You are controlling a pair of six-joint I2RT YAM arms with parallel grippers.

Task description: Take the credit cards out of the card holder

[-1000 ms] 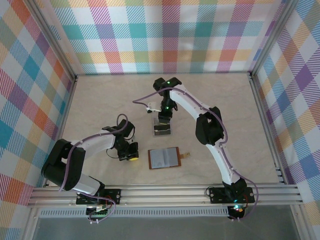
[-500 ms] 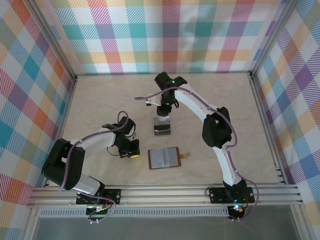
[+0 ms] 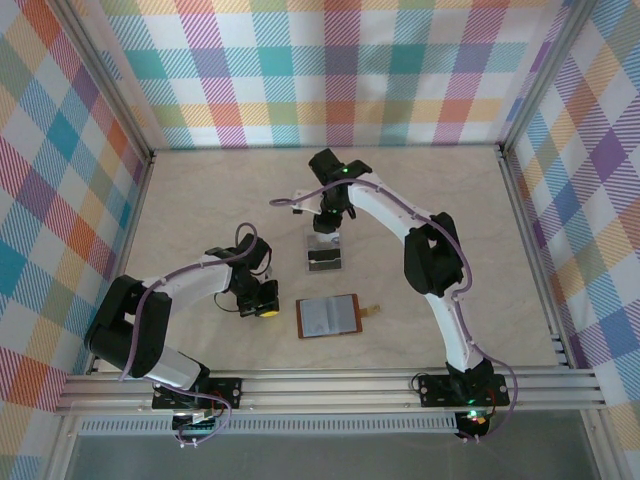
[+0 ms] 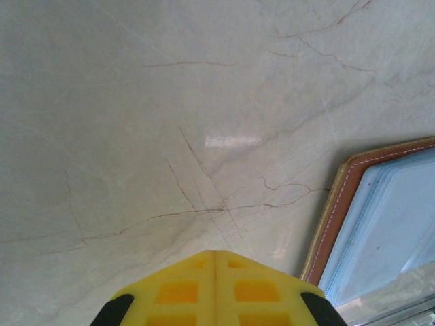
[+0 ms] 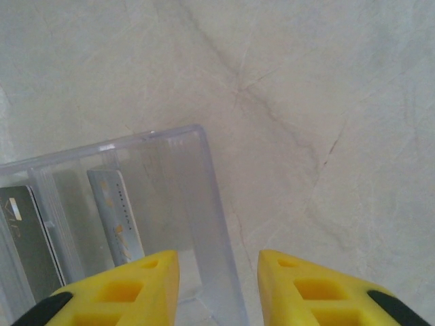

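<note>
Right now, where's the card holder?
In the top view the card holder lies open near the table's middle, directly below the clear sleeve and just right of the left fingers.

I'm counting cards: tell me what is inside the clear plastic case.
Two cards stand in slots of the clear case: a dark grey card and a silver card with gold marks. Their lower ends are hidden behind the right gripper and the frame edge.

Walls [image 3: 340, 70] on three sides are a loud pastel plaid: pink, teal, orange, yellow. The tabletop [image 3: 200, 200] is pale beige marble-look with thin brown veins and a small glare spot [image 4: 232, 140]. Aluminium rails [image 3: 330, 385] run along the near edge, with posts [image 3: 100, 78] at the corners.
</note>
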